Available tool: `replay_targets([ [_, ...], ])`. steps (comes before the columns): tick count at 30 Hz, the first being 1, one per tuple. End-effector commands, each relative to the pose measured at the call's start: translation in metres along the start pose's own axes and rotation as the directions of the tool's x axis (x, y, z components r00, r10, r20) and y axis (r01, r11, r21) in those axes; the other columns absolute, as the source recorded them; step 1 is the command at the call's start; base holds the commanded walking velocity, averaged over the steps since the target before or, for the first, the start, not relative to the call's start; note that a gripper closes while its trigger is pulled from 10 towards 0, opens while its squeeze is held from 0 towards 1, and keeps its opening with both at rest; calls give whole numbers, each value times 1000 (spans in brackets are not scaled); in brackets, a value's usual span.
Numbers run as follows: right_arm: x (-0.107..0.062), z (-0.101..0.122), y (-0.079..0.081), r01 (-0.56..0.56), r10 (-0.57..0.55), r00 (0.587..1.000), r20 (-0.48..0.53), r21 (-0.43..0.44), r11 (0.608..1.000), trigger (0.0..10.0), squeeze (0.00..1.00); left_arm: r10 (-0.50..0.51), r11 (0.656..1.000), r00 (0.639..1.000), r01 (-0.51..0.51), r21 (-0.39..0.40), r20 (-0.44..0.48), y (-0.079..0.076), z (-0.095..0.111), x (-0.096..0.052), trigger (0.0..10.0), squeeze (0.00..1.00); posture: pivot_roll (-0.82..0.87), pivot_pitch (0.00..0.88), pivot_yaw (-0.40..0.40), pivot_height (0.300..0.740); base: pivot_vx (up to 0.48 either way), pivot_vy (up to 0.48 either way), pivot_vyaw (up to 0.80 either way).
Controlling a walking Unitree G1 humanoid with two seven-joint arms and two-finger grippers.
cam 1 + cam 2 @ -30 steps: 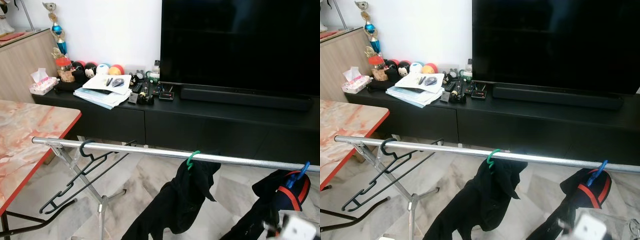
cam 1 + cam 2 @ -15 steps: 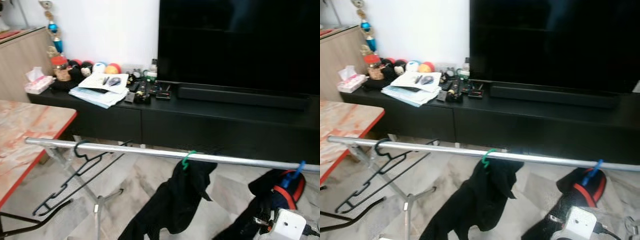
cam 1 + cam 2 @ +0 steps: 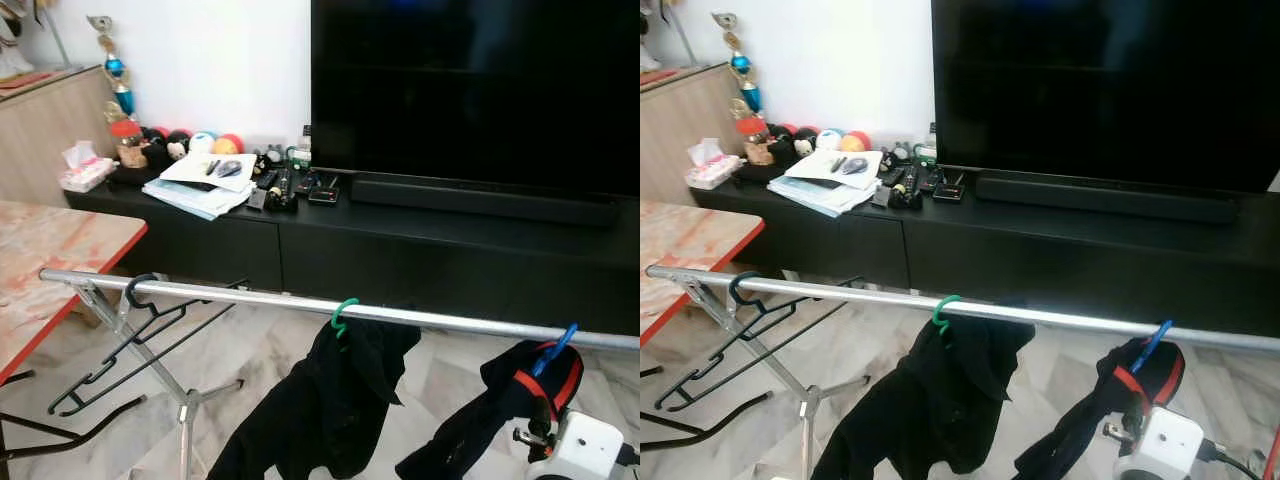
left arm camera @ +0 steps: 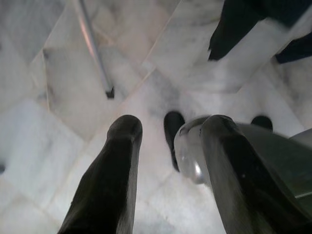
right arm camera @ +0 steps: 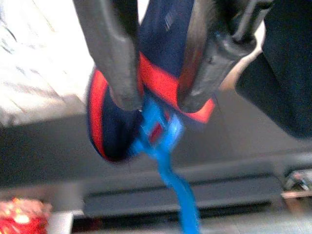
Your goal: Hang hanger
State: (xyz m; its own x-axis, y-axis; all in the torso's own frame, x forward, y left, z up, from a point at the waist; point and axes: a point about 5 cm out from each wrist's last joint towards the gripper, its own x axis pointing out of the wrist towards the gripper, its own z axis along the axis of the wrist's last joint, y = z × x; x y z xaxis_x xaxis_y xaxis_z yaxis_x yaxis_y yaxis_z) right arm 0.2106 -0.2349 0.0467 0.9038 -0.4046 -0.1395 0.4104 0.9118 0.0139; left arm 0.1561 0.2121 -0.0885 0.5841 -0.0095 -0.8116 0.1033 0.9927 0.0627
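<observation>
A silver rail (image 3: pixel 250 297) runs across the view on a folding stand. A blue hanger (image 3: pixel 556 347) carrying a navy and red garment (image 3: pixel 540 385) has its hook across the rail's right end. My right gripper (image 5: pixel 156 100) is shut on this hanger's neck just below the rail, and its white wrist box (image 3: pixel 590 450) shows at the bottom right. The fingers (image 5: pixel 119 53) squeeze the garment's collar. A green hanger (image 3: pixel 345 310) with a black garment (image 3: pixel 330 400) hangs mid-rail. An empty black hanger (image 3: pixel 140 325) hangs at the left end. My left gripper (image 4: pixel 165 165) hangs open over the floor.
A black TV console (image 3: pixel 420 250) with a large TV (image 3: pixel 470 90) stands right behind the rail. Papers, balls and small items (image 3: pixel 205 170) crowd its left part. A marble-patterned table with a red edge (image 3: pixel 60 250) is at the left. The stand's legs (image 3: pixel 185 400) spread on the marble floor.
The camera has shifted, sliding the whole scene a little to the left. My right wrist has risen slightly into view under the blue hanger. The hangers keep their places on the rail.
</observation>
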Motion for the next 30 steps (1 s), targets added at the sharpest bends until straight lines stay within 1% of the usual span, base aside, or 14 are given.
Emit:
replay_targets([
  [1, 6, 10, 10, -28, 27, 999, 28, 27, 999, 10000, 1000, 12, 1000, 1000, -12, -3, -14, 3, -4, -2, 10000, 0, 99, 0, -18, 740, 0, 0, 0],
  [3, 11, 18, 16, -48, 45, 998, 50, 44, 998, 10000, 1000, 16, 1000, 1000, -16, -6, -15, 5, -5, -2, 10000, 0, 100, 0, -16, 740, 0, 0, 0],
  [7, 17, 25, 22, -70, 67, 996, 60, 54, 996, 10000, 1000, 18, 1000, 1000, -18, -7, -15, 6, -5, -2, 10000, 0, 102, 0, -14, 740, 0, 0, 0],
  [9, 17, 25, 22, -70, 67, 996, 60, 54, 996, 10000, 1000, 18, 1000, 1000, -18, -7, -15, 6, -5, -2, 10000, 0, 102, 0, -14, 740, 0, 0, 0],
  [12, 22, 27, 25, -62, 61, 998, 27, 38, 997, 10000, 996, 18, 1000, 1000, -18, -8, -14, 7, -4, -2, 10000, 0, 102, 0, -12, 740, 0, 0, 0],
  [13, 23, 26, 25, -56, 56, 998, 12, 31, 998, 10000, 627, 17, 1000, 1000, -17, -8, -14, 7, -4, -2, 10000, 0, 102, 0, -12, 740, 0, 0, 0],
  [14, 24, 25, 25, -52, 52, 999, 7, 31, 998, 10000, 0, 15, 1000, 1000, -15, -7, -14, 7, -4, -2, 10000, 0, 101, 0, -12, 740, 0, 0, 0],
  [16, 25, 24, 25, -51, 51, 999, -1, 30, 998, 10000, 0, 13, 1000, 1000, -13, -7, -14, 6, -4, -2, 10000, 0, 101, 0, -12, 740, 0, 0, 0],
  [18, 24, 21, 25, -48, 49, 998, -30, 18, 999, 10000, 0, 11, 1000, 1000, -11, -6, -13, 6, -3, -2, 10000, 0, 103, 0, -11, 740, 0, 0, 0],
  [22, 23, 12, 24, -38, 40, 996, -83, 31, 999, 10000, 0, 5, 1000, 1000, -5, -3, -15, 6, -3, -2, 10000, 0, 103, 0, -11, 740, 0, 0, 0],
  [24, 21, 9, 20, -9, 15, 994, -107, 52, 999, 10000, 0, 3, 1000, 1000, -3, -1, -16, 6, -3, -2, 10000, 0, 103, 0, -9, 740, 0, 0, 0],
  [27, 20, 6, 15, 26, -19, 992, -125, 57, 998, 10000, 0, 3, 1000, 1000, -2, 2, -17, 6, -4, -2, 10000, 0, 101, 0, -7, 740, 0, 0, 0],
  [28, 21, 7, 10, 59, -51, 991, -121, 64, 996, 10000, 0, 3, 1000, 1000, -3, 4, -18, 6, -4, -2, 10000, 0, 101, 0, -7, 740, 0, 0, 0],
  [30, 22, 9, 8, 75, -68, 992, -109, 60, 995, 10000, 0, 3, 1000, 1000, -3, 4, -18, 6, -4, -2, 10000, 0, 102, 0, -7, 740, 0, 0, 0],
])
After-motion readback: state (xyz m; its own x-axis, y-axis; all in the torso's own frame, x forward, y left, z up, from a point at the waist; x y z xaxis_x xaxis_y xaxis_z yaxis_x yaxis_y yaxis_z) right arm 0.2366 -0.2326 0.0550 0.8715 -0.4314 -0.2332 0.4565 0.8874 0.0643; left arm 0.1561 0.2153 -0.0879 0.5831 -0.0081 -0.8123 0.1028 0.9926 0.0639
